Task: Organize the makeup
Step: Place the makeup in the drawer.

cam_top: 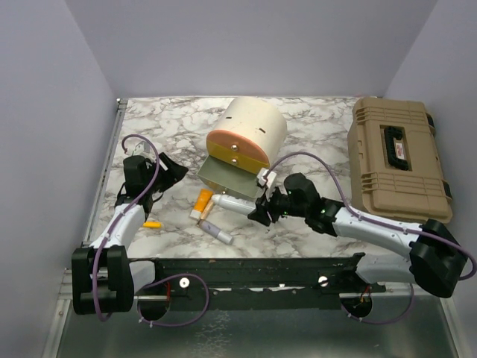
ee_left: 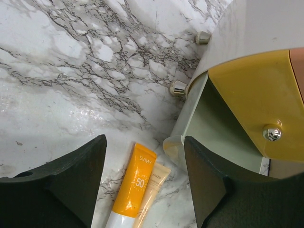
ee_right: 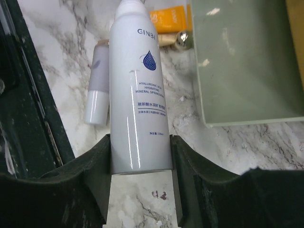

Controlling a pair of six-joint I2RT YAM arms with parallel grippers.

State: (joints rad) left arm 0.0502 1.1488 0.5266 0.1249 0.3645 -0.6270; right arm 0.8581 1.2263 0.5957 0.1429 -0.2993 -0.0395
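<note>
The right gripper (ee_right: 140,145) has its jaws closed on the base of a white cylindrical spray bottle (ee_right: 137,85) with blue lettering. The bottle is held up above the marble table (cam_top: 164,123) just in front of the cream cylindrical case (cam_top: 253,123), beside its open green drawer (ee_right: 247,61). The left gripper (ee_left: 145,142) hangs left of the case, jaws wide and empty. An orange plastic tube (ee_left: 135,180), a slim beige tube (ee_left: 153,187) and a small lilac-and-white tube (ee_right: 97,90) lie in front of the case.
</note>
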